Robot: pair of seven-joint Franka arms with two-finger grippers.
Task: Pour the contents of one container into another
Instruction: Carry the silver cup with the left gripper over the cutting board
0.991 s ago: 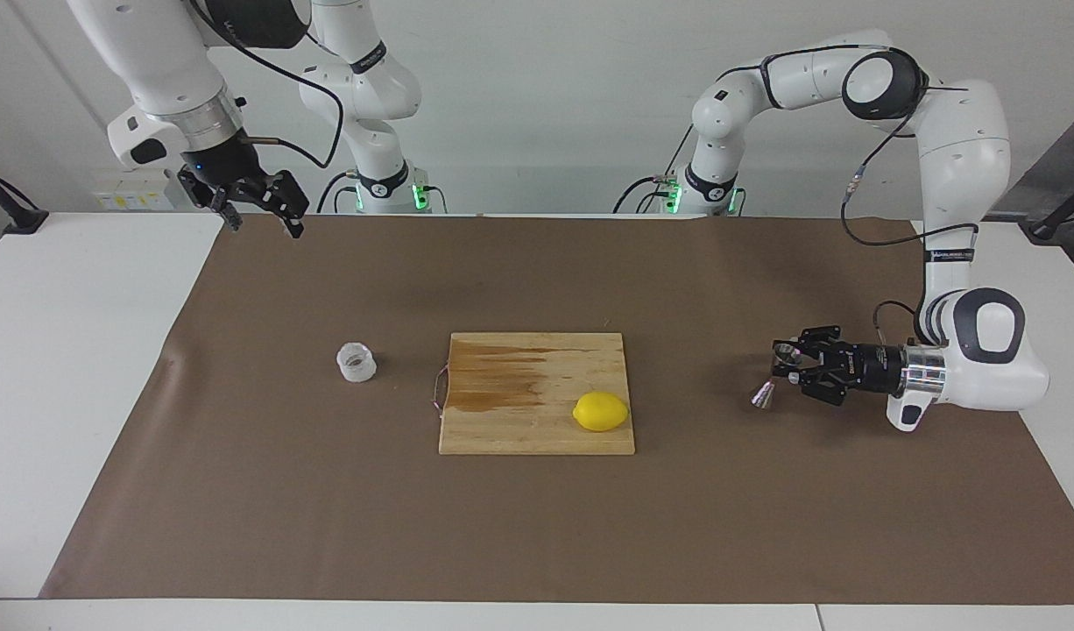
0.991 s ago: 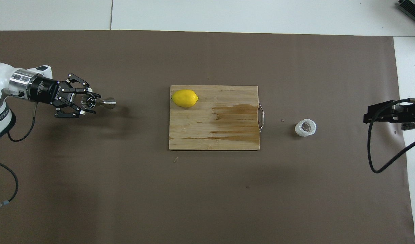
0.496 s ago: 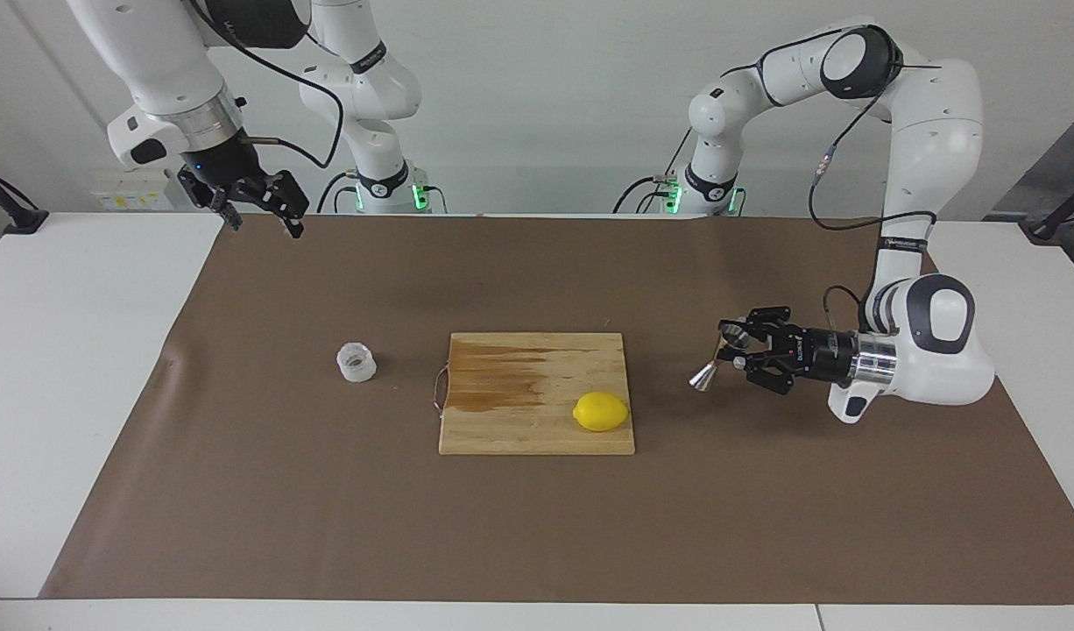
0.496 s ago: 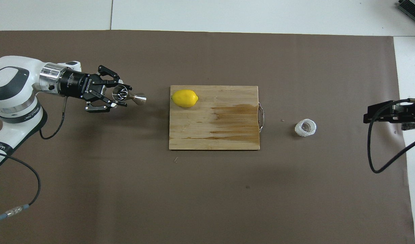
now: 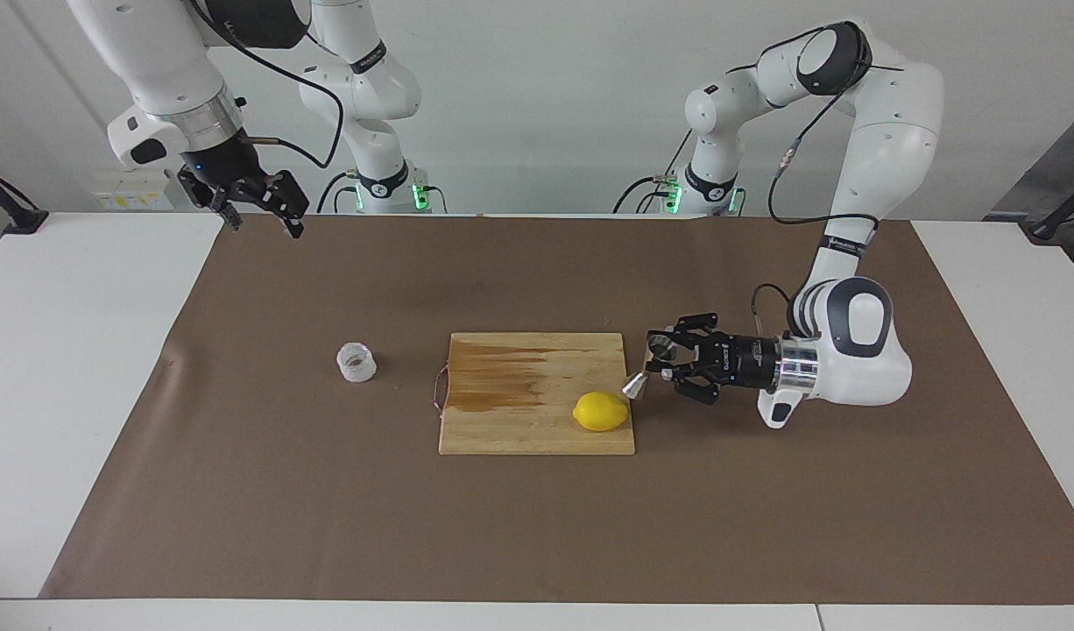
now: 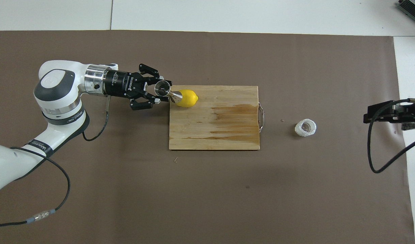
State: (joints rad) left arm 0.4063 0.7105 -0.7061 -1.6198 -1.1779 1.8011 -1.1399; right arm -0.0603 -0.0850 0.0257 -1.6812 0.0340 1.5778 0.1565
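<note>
Two containers matter here, and they are well apart. The small shiny steel hourglass jigger [image 5: 646,369] is pinched in the left gripper [image 5: 667,360], fingers pressed onto it, tilted with its long axis slanting down, over the edge of the pale wooden cutting board [image 5: 519,421] just beside the yellow lemon [image 5: 601,411]. The squat translucent ribbed plastic cup [image 5: 356,362] stands on the brown mat past the board's handle, toward the right arm's end. The right gripper [image 5: 258,203], fingers spread and empty, waits raised over the mat's right edge near its base, the closer arm to the cup.

My left gripper [image 5: 658,362] held the steel jigger [image 5: 646,370] tilted; the ribbed translucent cup [image 5: 356,362] stood upright at the board's three o'clock.
</note>
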